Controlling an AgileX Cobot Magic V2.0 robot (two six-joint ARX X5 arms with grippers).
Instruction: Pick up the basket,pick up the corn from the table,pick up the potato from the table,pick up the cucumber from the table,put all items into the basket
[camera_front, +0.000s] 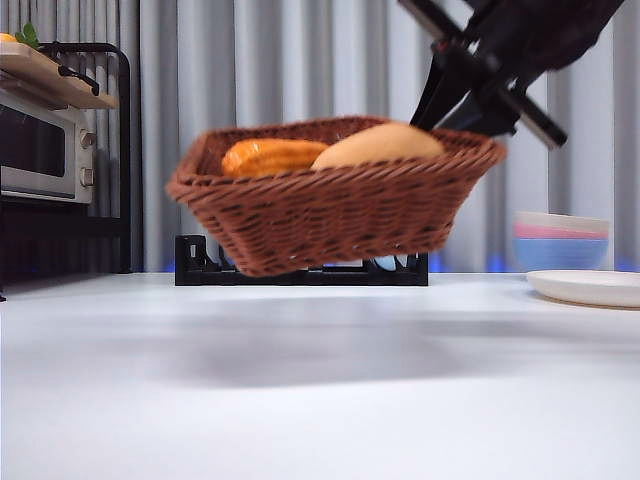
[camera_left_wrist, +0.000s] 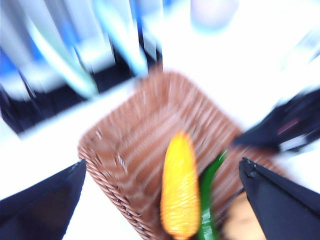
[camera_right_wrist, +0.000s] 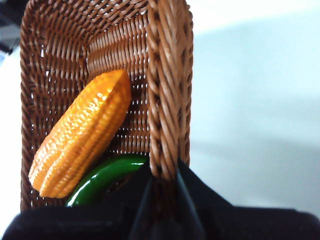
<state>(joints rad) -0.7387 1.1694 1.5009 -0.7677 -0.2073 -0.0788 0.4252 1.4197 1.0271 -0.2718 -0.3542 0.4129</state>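
Grey curtains hang behind the white table (camera_front: 320, 390), with stacked bowls (camera_front: 561, 240) and a plate (camera_front: 588, 287) at one side. Reaching down from above, the right gripper (camera_right_wrist: 163, 175) is clamped on the basket's rim, holding the basket (camera_front: 330, 210) tilted in the air, clear of the tabletop. Inside lie the bumpy orange corn (camera_right_wrist: 82, 132), the green cucumber (camera_right_wrist: 102, 180) beside it, and the smooth tan potato (camera_front: 378, 146). The left gripper (camera_left_wrist: 160, 192) hovers over the basket, jaws spread wide.
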